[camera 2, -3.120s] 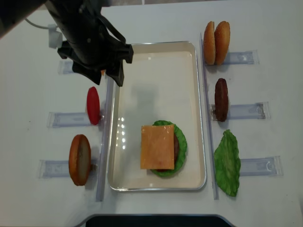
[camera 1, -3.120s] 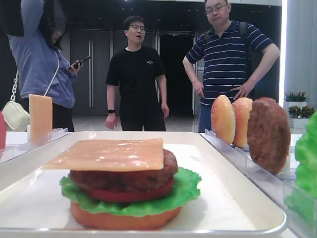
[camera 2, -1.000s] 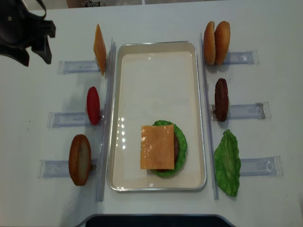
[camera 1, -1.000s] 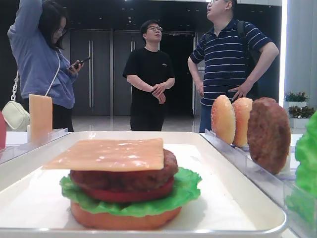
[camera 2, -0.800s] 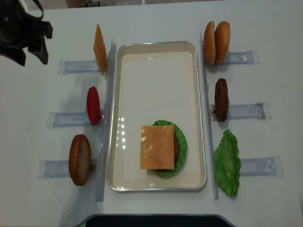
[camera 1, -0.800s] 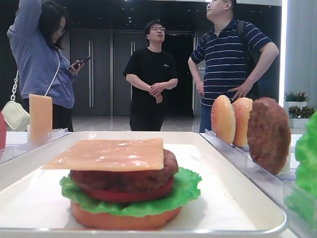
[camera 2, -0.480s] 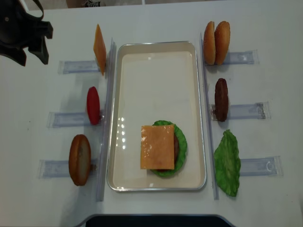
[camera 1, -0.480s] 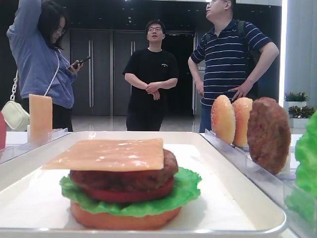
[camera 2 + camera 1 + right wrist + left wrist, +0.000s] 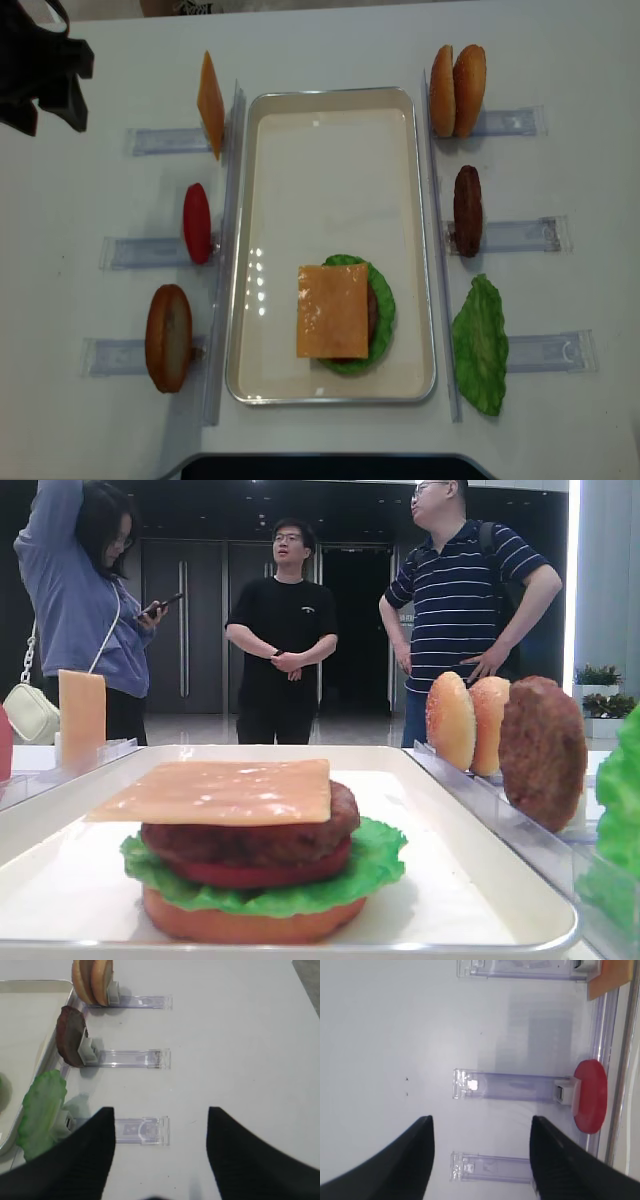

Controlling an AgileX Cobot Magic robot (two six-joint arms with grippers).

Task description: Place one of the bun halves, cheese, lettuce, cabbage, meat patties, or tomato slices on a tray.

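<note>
The white tray holds a stack: a cheese slice lies on a meat patty, with a tomato slice, lettuce and a bun half underneath. My left gripper hangs open at the table's far left corner, holding nothing. In its wrist view, the left gripper is above a clear holder, with a standing tomato slice to the right. My right gripper is open and empty over the holder that carries a lettuce leaf.
Clear holders flank the tray. On the left stand a cheese slice, a tomato slice and a bun half. On the right are two bun halves, a patty and lettuce. Three people stand behind the table.
My left gripper has drawn back from beside the tray to the far left corner, still open. In the last second it drifted slightly further left. The stack has not moved.
</note>
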